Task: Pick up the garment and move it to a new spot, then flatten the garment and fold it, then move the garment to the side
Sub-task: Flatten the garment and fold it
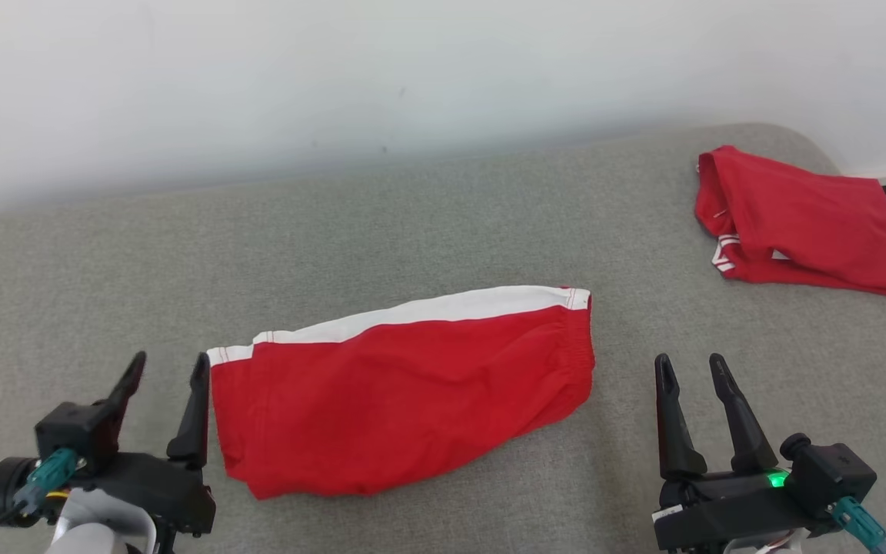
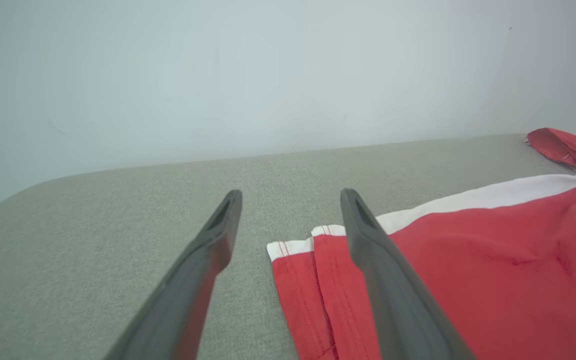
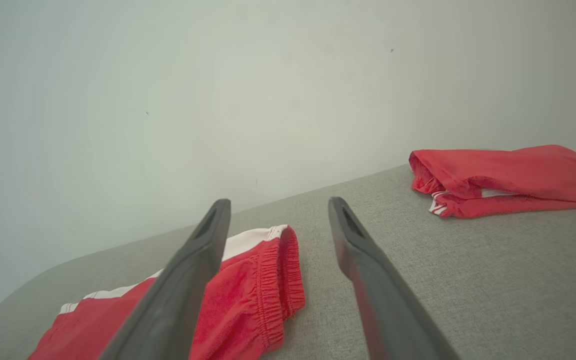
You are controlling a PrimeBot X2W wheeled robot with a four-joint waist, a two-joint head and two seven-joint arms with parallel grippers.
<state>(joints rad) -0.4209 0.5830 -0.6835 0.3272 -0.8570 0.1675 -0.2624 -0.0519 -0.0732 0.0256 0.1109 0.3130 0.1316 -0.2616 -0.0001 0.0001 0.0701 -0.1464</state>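
Observation:
The garment [image 1: 404, 388] is a pair of red shorts with a white side stripe, folded flat in the middle of the grey surface, also seen as the garment [image 2: 493, 260] and the garment [image 3: 248, 300]. My left gripper [image 1: 168, 368] stands open just left of the hem end, its right finger close beside the cloth, nothing between its fingers. In the left wrist view my left gripper [image 2: 290, 197] is open above the hem corner. My right gripper [image 1: 691, 363] is open to the right of the waistband, apart from it; my right gripper [image 3: 278, 206] holds nothing.
A second red garment [image 1: 801, 223] lies folded at the far right of the grey cushioned surface [image 1: 412, 223], near its rounded corner. A pale wall [image 1: 412, 77] rises behind. Bare fabric surface lies left of and behind the shorts.

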